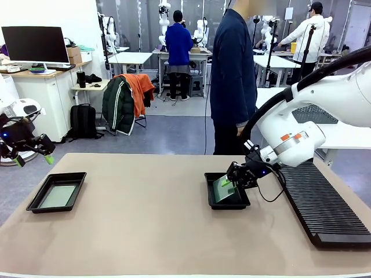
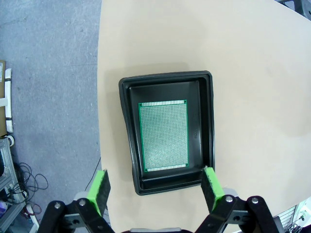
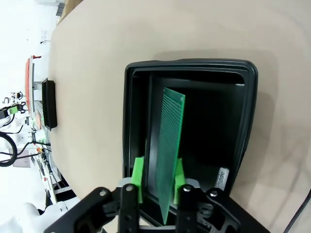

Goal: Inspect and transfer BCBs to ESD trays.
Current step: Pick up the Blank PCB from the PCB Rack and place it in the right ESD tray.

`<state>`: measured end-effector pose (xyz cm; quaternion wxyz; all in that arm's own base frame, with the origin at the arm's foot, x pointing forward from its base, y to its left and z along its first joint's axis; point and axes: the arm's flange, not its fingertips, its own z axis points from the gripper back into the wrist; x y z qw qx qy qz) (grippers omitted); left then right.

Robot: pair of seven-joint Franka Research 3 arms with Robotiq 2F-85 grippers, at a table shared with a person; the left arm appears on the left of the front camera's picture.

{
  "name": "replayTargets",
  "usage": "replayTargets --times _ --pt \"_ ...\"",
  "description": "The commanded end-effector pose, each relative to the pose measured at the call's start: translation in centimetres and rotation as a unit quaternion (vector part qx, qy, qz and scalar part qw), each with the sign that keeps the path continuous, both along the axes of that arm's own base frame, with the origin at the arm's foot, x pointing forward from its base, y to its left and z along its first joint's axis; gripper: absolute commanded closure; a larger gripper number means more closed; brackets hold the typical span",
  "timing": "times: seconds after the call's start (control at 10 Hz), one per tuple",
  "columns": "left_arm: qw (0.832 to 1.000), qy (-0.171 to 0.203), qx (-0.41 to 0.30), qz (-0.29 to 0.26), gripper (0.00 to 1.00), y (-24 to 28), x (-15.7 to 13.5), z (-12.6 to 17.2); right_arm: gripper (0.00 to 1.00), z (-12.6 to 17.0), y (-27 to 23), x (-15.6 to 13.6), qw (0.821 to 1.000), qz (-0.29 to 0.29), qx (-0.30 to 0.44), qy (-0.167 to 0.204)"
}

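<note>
Beige tabletop (image 1: 156, 226) runs across the front view, with a person in a dark coat (image 1: 233, 75) standing at its far edge and other benches and people farther back in the room.

One BCB (image 3: 169, 145) is on edge between the green pads of the right gripper (image 3: 158, 179), its fingers opening at the board's upper end. The board stands tilted over the floor of the right ESD tray (image 3: 243, 97); whether its far end touches the tray floor cannot be told. In the front view this tray (image 1: 210, 194) sits at about 3 o'clock from the table's middle, the right gripper (image 1: 232, 182) over it.

A long black ribbed rack (image 1: 324, 208) lies just beyond, at 4 o'clock near the table's right edge.

A second BCB (image 2: 163, 136) lies flat on the floor of the left ESD tray (image 2: 206, 126), at 9 o'clock by the table's left edge. The left gripper (image 2: 154, 189) hangs above it, fingers spread wide and holding nothing, apart from the tray.
</note>
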<state>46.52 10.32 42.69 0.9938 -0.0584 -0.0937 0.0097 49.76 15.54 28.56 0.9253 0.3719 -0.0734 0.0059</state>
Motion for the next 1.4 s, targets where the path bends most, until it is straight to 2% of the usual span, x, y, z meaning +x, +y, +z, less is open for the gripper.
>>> replayTargets --times 0.0,0.1,0.2,0.3,0.4,0.5,0.6,0.7,0.8,0.9,1.0,1.1,1.2,1.3 --pt "1.0 -0.002 -0.001 0.003 0.0 0.1 0.0 -0.1 0.73 1.6 1.0 -0.6 0.999 -0.008 -0.043 0.001" --pt "1.0 -0.002 -0.001 0.003 0.0 0.1 0.0 -0.1 0.55 2.4 1.3 -0.7 0.998 -0.011 -0.06 -0.005" --pt "1.0 -0.002 -0.001 0.003 0.0 0.1 0.0 -0.1 0.62 3.1 1.6 -0.7 0.997 -0.014 -0.08 -0.005" --pt "1.0 -0.002 -0.001 0.003 0.0 0.1 0.0 -0.1 0.45 3.7 1.7 -0.6 0.995 -0.017 -0.096 -0.007" --pt "1.0 -0.002 -0.001 0.003 0.0 0.1 0.0 -0.1 0.53 4.5 1.8 -0.5 0.991 -0.025 -0.128 -0.007" --pt "1.0 -0.002 -0.001 0.003 0.0 0.1 0.0 -0.1 0.35 5.2 1.9 -0.4 0.988 -0.029 -0.152 -0.006" --pt "1.0 -0.002 -0.001 0.003 0.0 0.1 0.0 -0.1 0.43 5.9 2.1 -0.5 0.984 -0.034 -0.174 -0.012" --pt "1.0 -0.002 -0.001 0.003 0.0 0.1 0.0 -0.1 0.25 6.5 2.2 -0.6 0.979 -0.042 -0.199 -0.015" --pt "1.0 -0.002 -0.001 0.003 0.0 0.1 0.0 -0.1 0.32 7.1 2.2 -0.8 0.973 -0.049 -0.226 -0.014" --pt "1.0 -0.002 -0.001 0.003 0.0 0.1 0.0 -0.1 0.14 7.8 2.0 -1.0 0.967 -0.057 -0.249 -0.011" --pt "1.0 -0.002 -0.001 0.003 0.0 0.1 0.0 -0.1 0.21 8.3 1.8 -1.1 0.963 -0.059 -0.262 -0.009" --pt "1.0 -0.002 -0.001 0.003 0.0 0.1 0.0 -0.1 0.03 8.9 1.5 -1.3 0.96 -0.063 -0.274 -0.007" --pt "1.0 -0.002 -0.001 0.003 0.0 0.1 0.0 -0.1 0.09 9.3 1.3 -1.4 0.958 -0.06 -0.281 -0.007" --pt "1.0 -0.002 -0.001 0.003 0.0 0.1 0.0 -0.1 0.0 9.9 1.1 -1.5 0.955 -0.054 -0.292 -0.003"
